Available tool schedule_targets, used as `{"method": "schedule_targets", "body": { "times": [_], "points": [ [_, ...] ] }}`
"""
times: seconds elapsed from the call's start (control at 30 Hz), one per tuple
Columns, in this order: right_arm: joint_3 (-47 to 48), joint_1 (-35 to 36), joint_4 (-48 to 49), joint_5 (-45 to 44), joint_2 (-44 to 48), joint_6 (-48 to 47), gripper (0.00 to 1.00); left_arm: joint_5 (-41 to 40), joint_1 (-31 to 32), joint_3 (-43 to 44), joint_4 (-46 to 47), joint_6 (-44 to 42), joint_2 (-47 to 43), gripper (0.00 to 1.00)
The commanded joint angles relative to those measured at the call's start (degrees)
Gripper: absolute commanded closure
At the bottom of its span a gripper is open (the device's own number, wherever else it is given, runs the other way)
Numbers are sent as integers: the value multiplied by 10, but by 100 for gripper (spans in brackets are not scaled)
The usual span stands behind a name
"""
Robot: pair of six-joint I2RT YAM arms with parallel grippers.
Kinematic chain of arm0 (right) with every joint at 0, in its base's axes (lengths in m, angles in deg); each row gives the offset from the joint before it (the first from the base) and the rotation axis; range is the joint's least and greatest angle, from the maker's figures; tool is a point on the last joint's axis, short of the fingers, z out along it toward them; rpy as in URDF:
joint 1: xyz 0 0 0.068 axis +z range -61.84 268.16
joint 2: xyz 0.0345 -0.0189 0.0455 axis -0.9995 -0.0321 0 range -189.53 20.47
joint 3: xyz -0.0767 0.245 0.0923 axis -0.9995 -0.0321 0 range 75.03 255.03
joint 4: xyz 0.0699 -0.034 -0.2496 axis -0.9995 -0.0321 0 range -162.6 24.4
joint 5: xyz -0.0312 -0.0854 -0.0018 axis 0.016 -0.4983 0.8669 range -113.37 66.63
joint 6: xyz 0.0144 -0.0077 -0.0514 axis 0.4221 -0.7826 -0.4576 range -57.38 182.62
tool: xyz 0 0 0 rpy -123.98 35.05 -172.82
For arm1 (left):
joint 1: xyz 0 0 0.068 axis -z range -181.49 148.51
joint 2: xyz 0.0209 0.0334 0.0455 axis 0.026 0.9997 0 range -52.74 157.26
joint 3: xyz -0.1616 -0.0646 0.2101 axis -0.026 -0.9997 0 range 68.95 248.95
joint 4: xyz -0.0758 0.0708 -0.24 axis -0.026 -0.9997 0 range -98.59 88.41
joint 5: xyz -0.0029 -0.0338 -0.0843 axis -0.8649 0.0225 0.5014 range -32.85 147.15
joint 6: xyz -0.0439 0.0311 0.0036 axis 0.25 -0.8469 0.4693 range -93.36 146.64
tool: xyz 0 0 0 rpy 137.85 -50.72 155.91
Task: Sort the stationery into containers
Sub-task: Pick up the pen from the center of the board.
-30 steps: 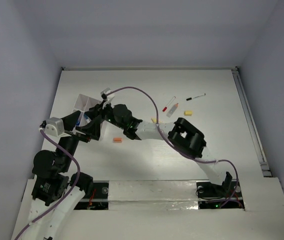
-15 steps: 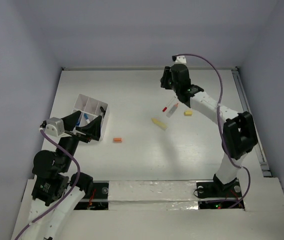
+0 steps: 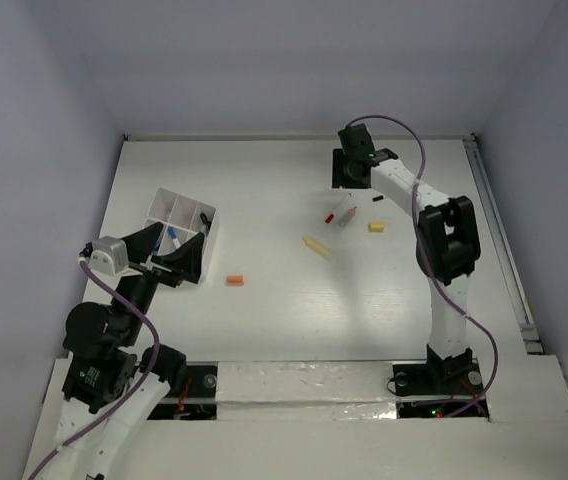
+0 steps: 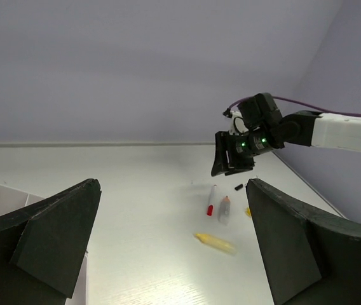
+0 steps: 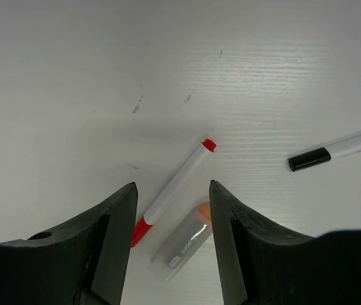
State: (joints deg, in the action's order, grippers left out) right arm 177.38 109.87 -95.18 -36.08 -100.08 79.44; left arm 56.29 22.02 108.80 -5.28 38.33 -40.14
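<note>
white table (image 3: 264, 320): some loose items lie close together, others well apart. white plastic divided box (image 3: 179, 222) sits near the left edge, just beside the left gripper (image 4: 173, 210), which is spread wide and empty. right gripper (image 3: 349, 180) is on the far side, jaws parted and empty, straddling a red-capped white pen (image 5: 179, 175), likely lining up a pick. clear orange-tipped tube (image 5: 182, 244) just beside the pen may crowd a finger.

White table (image 3: 264, 330), faint dark scuff marks (image 5: 136, 107) on far-right area. Pale lavender walls (image 3: 24, 150) left, far, right. Metal rail (image 3: 501, 240) along right table edge.
</note>
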Motion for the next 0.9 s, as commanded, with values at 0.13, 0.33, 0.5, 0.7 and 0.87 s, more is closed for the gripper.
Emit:
{"method": "schedule_targets", "body": {
  "times": [0.13,0.33,0.5,0.7,0.87],
  "points": [
    [43,-11,-22,8,-39,10,45,5,7,2,24,3,-9,1],
    [58,-11,-34,2,-67,15,48,4,12,2,24,3,-9,1],
    [57,-11,-29,9,-83,16,48,3,12,2,24,3,-8,1],
    [73,-11,-25,41,-111,21,56,3,12,3,24,3,-7,1],
    [83,-3,-16,59,-130,24,59,3,12,3,24,2,-7,1]
  ]
}}
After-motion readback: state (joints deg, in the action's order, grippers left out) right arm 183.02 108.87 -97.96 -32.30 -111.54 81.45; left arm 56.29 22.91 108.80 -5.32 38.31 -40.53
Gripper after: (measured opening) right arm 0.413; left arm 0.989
